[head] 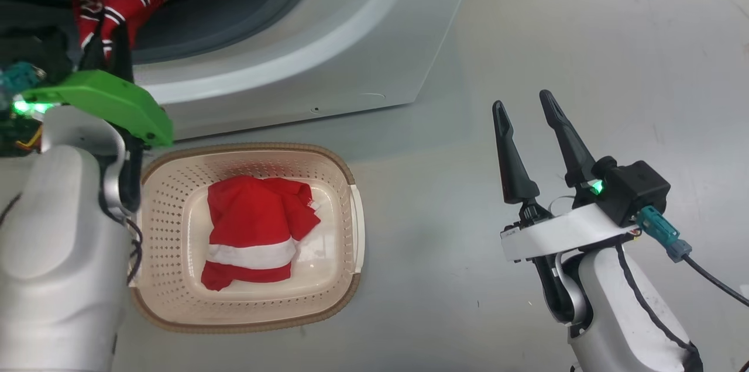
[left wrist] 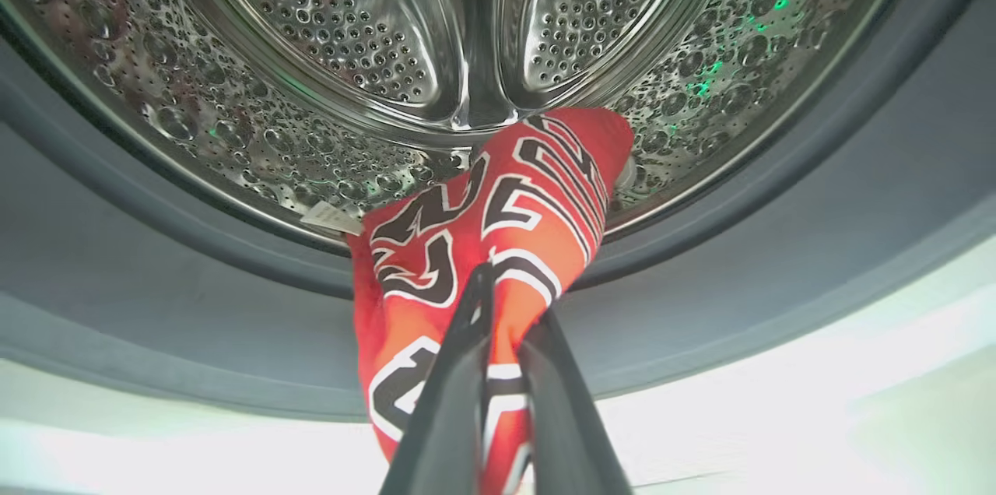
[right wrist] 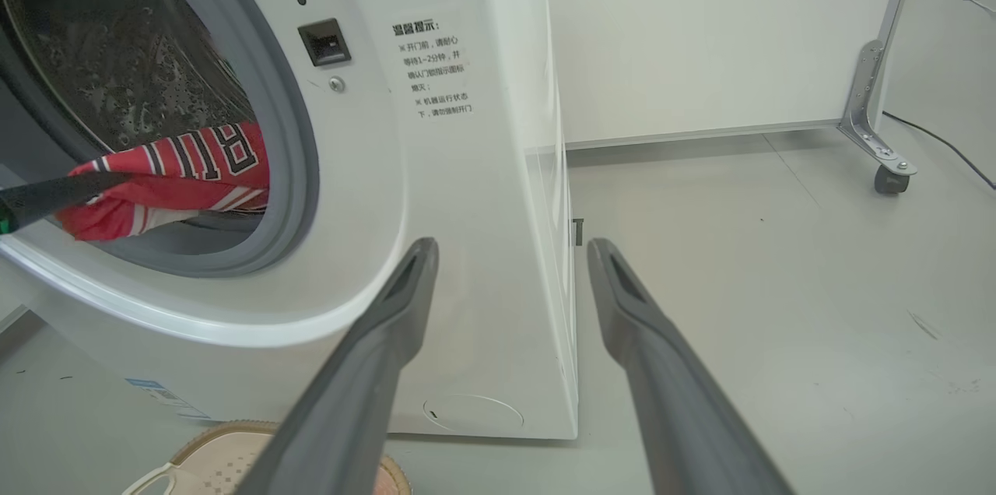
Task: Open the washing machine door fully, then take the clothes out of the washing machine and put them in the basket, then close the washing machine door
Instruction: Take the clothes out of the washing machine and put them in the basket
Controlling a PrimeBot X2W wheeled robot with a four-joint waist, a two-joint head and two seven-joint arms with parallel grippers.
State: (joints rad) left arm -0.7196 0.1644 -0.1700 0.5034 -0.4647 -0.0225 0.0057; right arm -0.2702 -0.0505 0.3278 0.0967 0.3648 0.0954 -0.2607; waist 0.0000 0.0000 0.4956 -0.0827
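Jersey (left wrist: 498,207), red and lettered, hangs over the front lip of the washing machine (head: 351,38), clenched in the left gripper (left wrist: 510,296). The right gripper (head: 522,100) is spread and empty, near the basket (head: 345,173) holding a red garment (head: 251,226).

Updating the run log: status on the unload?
Left tool shut on jersey at drum lip. Right tool open, empty. One red garment in basket. Path clear.

Jersey (left wrist: 498,191) across lower gasket lip (left wrist: 179,285)
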